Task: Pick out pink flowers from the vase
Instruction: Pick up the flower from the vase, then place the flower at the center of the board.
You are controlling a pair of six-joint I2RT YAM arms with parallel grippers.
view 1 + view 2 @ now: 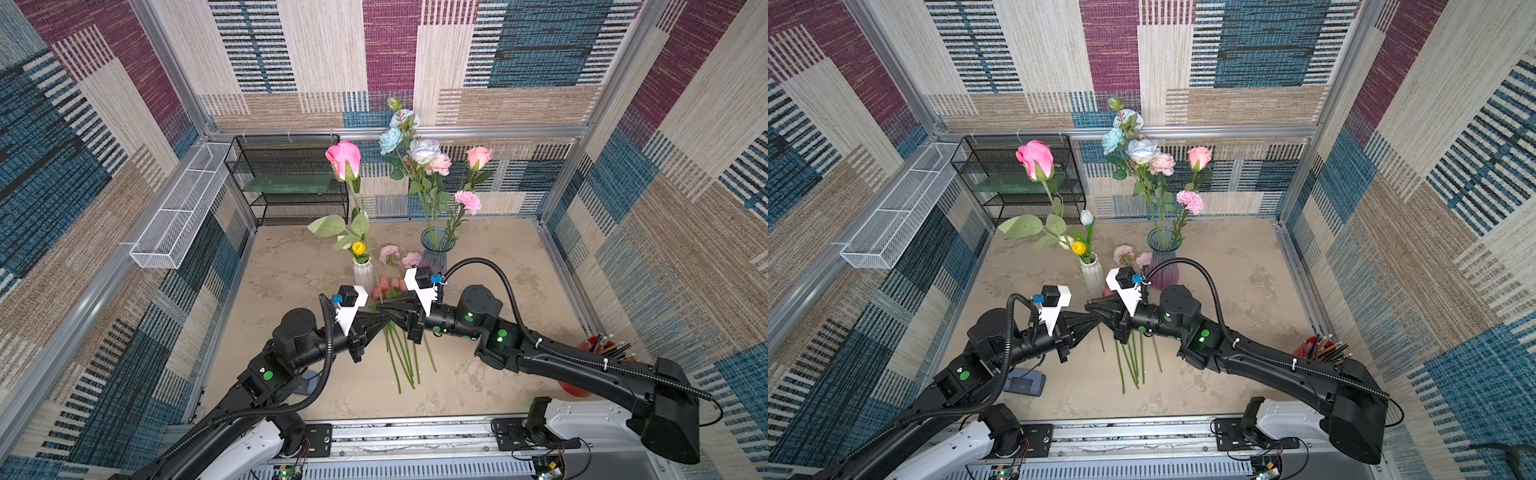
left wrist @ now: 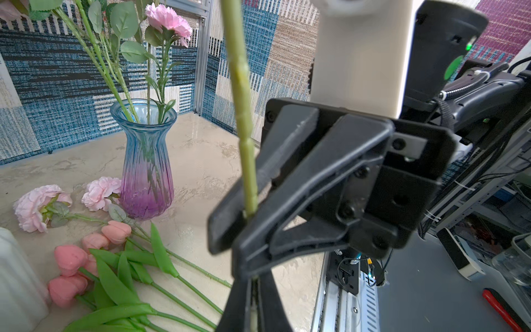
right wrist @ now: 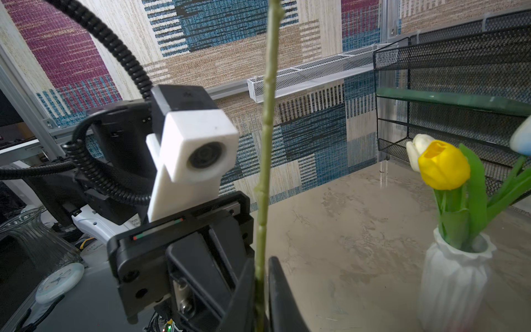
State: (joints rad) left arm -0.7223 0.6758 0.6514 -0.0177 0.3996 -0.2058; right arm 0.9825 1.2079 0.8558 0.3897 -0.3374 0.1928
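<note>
At centre frame in both top views, we hold the pink rose (image 1: 343, 160) upright by its stem (image 2: 242, 115), bloom high and left of centre, with the left gripper (image 1: 386, 319) and right gripper (image 1: 379, 308) both clamped on it. We should release one only while its partner grips firmly.

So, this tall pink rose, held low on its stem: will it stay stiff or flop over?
Probably top-heavy: the big bloom sits far above where the left gripper and right gripper pinch the stem. The stem looks thin yet stands nearly straight, so it is likely stiffish, though it may sway.
</note>
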